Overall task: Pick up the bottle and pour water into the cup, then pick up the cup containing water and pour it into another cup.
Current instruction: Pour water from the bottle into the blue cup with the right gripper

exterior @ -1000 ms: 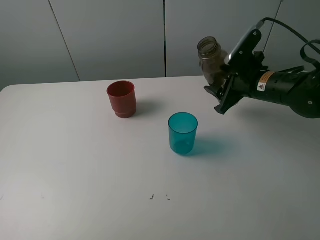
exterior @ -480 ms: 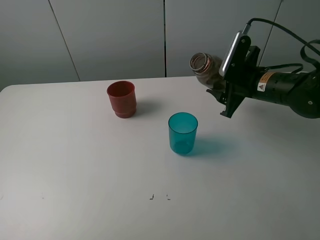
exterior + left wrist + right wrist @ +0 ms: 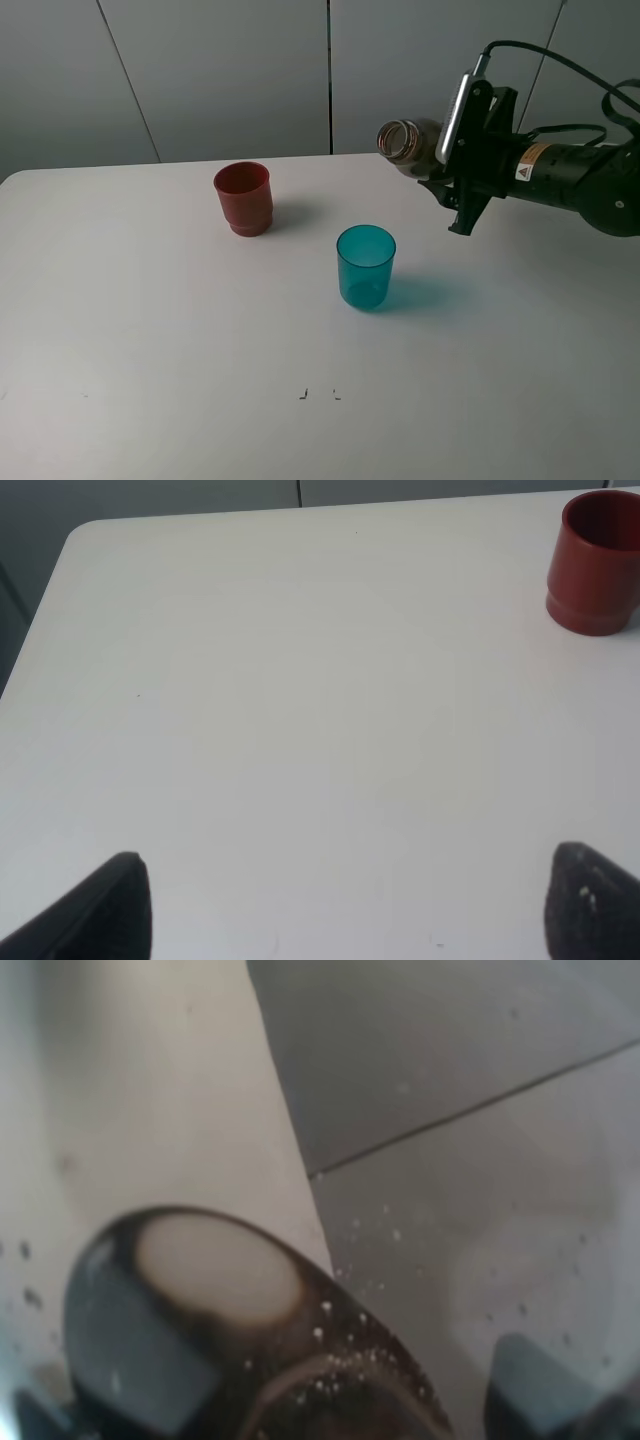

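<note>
Near the two cups [image 3: 243, 197] [image 3: 366, 265], right hand [image 3: 434, 168] grips one bottle [image 3: 404, 140]; left hand [image 3: 345, 910] gapes.

Red cup [image 3: 598, 565] upright on white table [image 3: 300, 730], end effector [image 3: 345, 910] above it, jaws spread wide

The right arm [image 3: 585, 185] is a thick, rounded black tube with a matt finish. Near its wrist sits an orange-yellow label [image 3: 537, 157], and beside it a white square with a black warning triangle [image 3: 522, 173]. A thin black cable [image 3: 560, 58] arcs from the top of the right hand [image 3: 452, 160] back over the arm, and a second black cable loop [image 3: 622, 100] shows further along. The right hand is black and angular, with a flat pale-grey strip [image 3: 452, 118] along one finger. Of the left hand [image 3: 350, 910] only two fingertips [image 3: 112, 910] show: dark grey, matt, wedge-shaped with rounded ends, one flecked with small pale specks
</note>
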Action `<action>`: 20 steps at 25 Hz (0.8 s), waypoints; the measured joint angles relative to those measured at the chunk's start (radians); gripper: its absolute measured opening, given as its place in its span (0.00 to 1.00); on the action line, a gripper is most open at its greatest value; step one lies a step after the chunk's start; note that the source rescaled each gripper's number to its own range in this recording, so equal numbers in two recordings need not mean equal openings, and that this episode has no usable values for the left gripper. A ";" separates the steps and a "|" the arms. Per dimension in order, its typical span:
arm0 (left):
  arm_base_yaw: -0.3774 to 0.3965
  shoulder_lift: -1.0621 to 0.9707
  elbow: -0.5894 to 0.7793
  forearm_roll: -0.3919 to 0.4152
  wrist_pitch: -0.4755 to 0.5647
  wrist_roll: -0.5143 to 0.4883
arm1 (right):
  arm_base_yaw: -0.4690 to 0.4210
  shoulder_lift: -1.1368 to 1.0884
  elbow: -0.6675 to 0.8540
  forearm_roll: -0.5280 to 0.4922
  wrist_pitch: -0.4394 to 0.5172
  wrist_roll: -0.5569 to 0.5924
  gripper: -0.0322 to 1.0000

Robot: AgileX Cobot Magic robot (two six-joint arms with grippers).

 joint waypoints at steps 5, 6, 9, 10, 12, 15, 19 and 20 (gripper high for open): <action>0.000 0.000 0.000 0.000 0.000 0.000 | 0.000 0.000 0.000 0.029 0.002 -0.035 0.03; 0.000 0.000 0.000 0.000 0.000 0.000 | 0.000 0.000 0.000 0.032 0.002 -0.039 0.03; 0.000 0.000 0.000 0.000 0.000 0.000 | 0.000 0.000 0.000 0.036 0.002 -0.049 0.03; 0.000 0.000 0.000 0.000 0.000 0.000 | 0.000 0.000 0.000 0.036 0.002 -0.049 0.03; 0.000 0.000 0.000 0.000 0.000 0.000 | 0.000 0.007 0.000 0.036 0.002 -0.052 0.03; 0.000 0.000 0.000 0.000 0.000 0.000 | 0.000 0.023 0.000 0.036 0.002 -0.052 0.03; 0.000 0.000 0.000 0.000 0.000 0.000 | 0.000 0.030 0.000 0.027 0.006 -0.066 0.03; 0.000 0.000 0.000 0.000 0.000 0.000 | 0.000 0.030 0.000 0.027 0.004 -0.082 0.03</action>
